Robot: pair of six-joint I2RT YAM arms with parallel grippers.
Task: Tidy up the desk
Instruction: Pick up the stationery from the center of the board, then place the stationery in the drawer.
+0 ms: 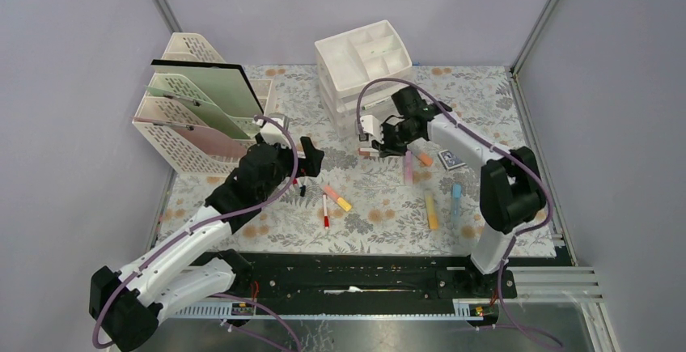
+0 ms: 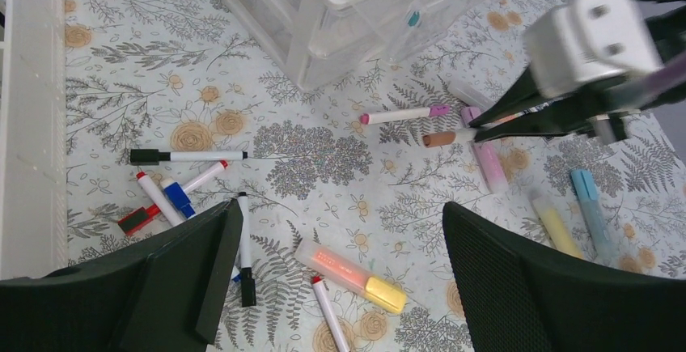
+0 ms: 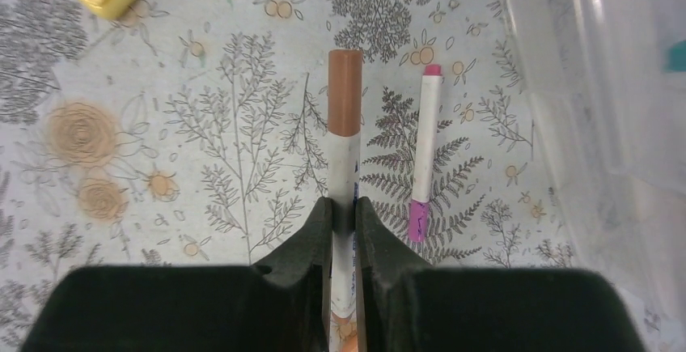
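The desk [image 1: 380, 231] is covered in a pale fern-and-flower cloth and strewn with pens. My right gripper [image 3: 343, 214] is shut on a white marker with a brown cap [image 3: 344, 117] and holds it just above the cloth, in front of the white drawer unit [image 1: 364, 61]. The same marker shows in the left wrist view [image 2: 441, 138]. A pink-capped marker [image 3: 425, 150] lies beside it. My left gripper [image 2: 340, 279] is open and empty. It hovers high up behind an orange highlighter with a yellow cap [image 2: 348, 275] and a red-tipped marker [image 2: 332, 315].
Black, red and blue markers [image 2: 186, 156] lie in a cluster at the left. Pink [image 1: 408, 167], yellow [image 1: 431, 209] and blue [image 1: 455, 198] highlighters and a small card box [image 1: 450, 159] lie at the right. A cream file rack [image 1: 202, 109] stands at the back left.
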